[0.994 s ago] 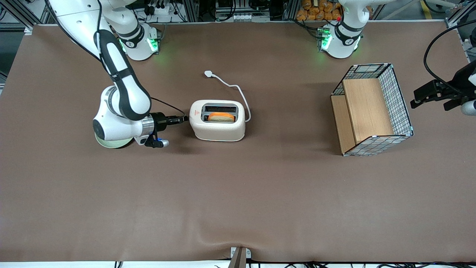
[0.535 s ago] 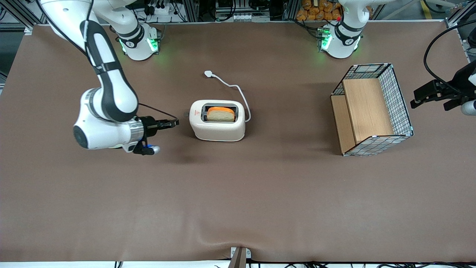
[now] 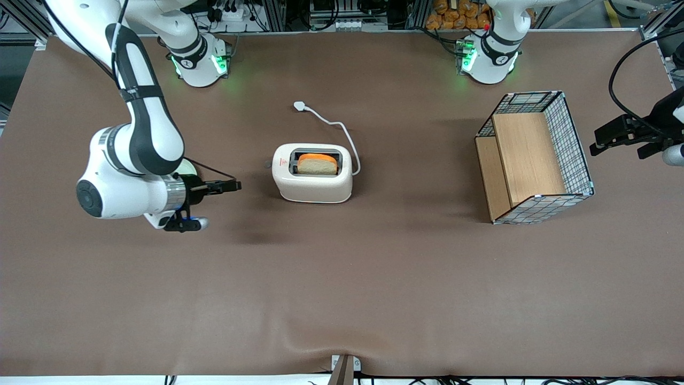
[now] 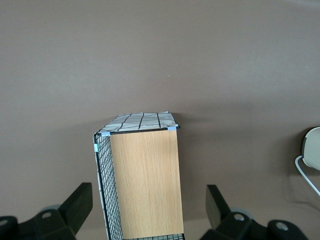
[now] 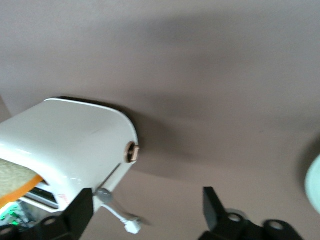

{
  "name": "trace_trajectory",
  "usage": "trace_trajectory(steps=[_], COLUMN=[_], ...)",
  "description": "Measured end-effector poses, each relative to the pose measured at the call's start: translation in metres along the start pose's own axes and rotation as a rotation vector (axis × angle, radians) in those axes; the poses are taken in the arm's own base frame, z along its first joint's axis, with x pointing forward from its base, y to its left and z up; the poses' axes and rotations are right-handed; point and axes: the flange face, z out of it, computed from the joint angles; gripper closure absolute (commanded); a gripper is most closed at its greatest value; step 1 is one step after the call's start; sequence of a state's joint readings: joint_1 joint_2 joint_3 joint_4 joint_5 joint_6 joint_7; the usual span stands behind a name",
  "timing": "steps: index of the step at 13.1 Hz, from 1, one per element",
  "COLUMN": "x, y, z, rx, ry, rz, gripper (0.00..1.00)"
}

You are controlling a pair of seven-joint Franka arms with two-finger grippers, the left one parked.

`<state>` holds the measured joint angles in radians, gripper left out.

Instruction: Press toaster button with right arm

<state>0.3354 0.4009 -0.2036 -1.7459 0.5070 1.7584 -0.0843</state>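
The cream-white toaster [image 3: 312,180] stands mid-table with a slice of toast [image 3: 317,164] sticking up out of its top slot. It also shows in the right wrist view [image 5: 70,145], where the small grey toaster button [image 5: 103,194] sticks out of its short end below a round beige dial [image 5: 131,151]. My right arm [image 3: 133,144] hangs toward the working arm's end of the table. Its gripper [image 3: 235,185] points at the toaster's short end with a clear gap between them. The gripper [image 5: 147,216] is open and empty.
The toaster's white cord and plug [image 3: 300,106] lie farther from the front camera than the toaster. A wire basket with wooden panels [image 3: 534,158] stands toward the parked arm's end. A pale green plate [image 3: 188,166] lies under my wrist.
My gripper has drawn back from the toaster's short end, toward the working arm's end of the table. The toast has risen higher in the slot.
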Motion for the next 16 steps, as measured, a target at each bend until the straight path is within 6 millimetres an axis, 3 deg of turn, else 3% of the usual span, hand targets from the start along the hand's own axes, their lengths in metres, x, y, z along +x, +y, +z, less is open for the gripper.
trace_trajectory(steps=[2, 4, 9, 13, 16], x=[0.0, -0.01, -0.062, -0.108, -0.141], y=[0.026, 0.052, 0.1, 0.098, 0.081], z=[-0.026, -0.065, -0.172, -0.242, -0.267], rx=[-0.067, -0.134, -0.202, -0.243, -0.269], ry=[0.034, 0.084, 0.209, 0.233, 0.248], rz=[-0.035, -0.06, -0.021, -0.017, 0.04], gripper=[0.0, 0.0, 0.0, 0.0, 0.0])
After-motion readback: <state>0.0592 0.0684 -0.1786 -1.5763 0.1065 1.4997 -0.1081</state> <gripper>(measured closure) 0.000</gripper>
